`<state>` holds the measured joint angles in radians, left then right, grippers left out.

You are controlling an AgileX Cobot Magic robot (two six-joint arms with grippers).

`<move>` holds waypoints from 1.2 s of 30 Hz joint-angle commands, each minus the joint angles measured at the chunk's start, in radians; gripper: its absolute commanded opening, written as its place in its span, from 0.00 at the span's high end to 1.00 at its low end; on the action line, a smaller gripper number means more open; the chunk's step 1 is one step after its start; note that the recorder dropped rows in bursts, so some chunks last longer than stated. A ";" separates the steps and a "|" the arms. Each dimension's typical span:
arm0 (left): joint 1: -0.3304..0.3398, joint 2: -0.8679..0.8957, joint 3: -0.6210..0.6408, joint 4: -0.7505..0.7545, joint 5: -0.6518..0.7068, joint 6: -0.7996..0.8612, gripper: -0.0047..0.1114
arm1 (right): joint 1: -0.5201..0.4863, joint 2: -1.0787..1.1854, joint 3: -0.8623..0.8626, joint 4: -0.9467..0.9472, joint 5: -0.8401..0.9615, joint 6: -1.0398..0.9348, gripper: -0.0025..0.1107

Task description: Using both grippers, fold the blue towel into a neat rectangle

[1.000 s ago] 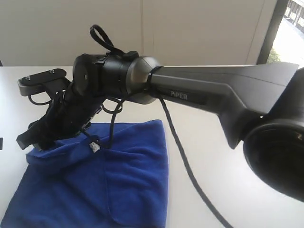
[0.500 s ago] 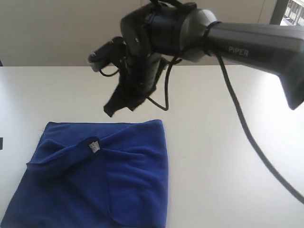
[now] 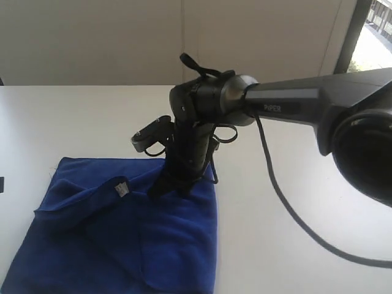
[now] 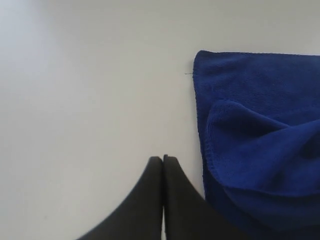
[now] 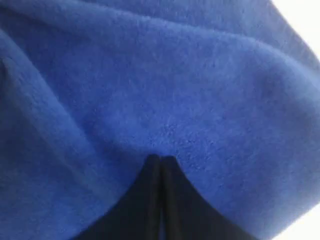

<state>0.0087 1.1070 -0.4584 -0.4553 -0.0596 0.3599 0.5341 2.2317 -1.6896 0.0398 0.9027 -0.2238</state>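
Observation:
The blue towel (image 3: 141, 245) lies on the white table at the front left, with a flap folded over at its left side and a small label (image 3: 121, 187) showing. My right gripper (image 3: 162, 191) reaches across from the right. Its tips rest on the towel near the far edge, fingers pressed together with no cloth seen between them. In the right wrist view the shut right gripper (image 5: 161, 159) touches the fuzzy towel (image 5: 175, 90). My left gripper (image 4: 163, 158) is shut over bare table, just beside the towel's (image 4: 250, 150) hemmed edge.
The right arm (image 3: 294, 107) spans the view from the right, and its black cable (image 3: 288, 208) hangs over the table (image 3: 294, 184). A pale wall stands behind. A window strip (image 3: 367, 37) is at the far right. A small dark object (image 3: 1, 184) sits at the left edge.
The right gripper left the towel's left corner, rose above the table, then came down onto the towel further right. Its jaws went from open to shut. The folded flap stayed put.

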 commanded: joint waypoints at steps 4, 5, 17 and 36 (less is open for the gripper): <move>0.001 0.002 0.009 -0.016 0.012 -0.006 0.96 | -0.019 0.034 0.039 -0.139 0.077 0.021 0.98; 0.001 0.004 0.009 -0.016 0.015 -0.006 0.96 | -0.032 0.032 0.053 -0.152 0.082 0.024 0.98; -0.047 0.004 0.009 -0.011 0.026 -0.006 0.96 | -0.306 -0.141 0.377 -0.471 0.015 0.035 0.98; -0.474 0.562 -0.720 -0.003 0.794 0.463 0.96 | -0.250 -0.543 0.552 -0.094 0.016 0.091 0.98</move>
<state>-0.4441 1.5505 -1.0874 -0.4516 0.6073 0.7086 0.2821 1.7488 -1.2134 -0.0587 0.9241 -0.1782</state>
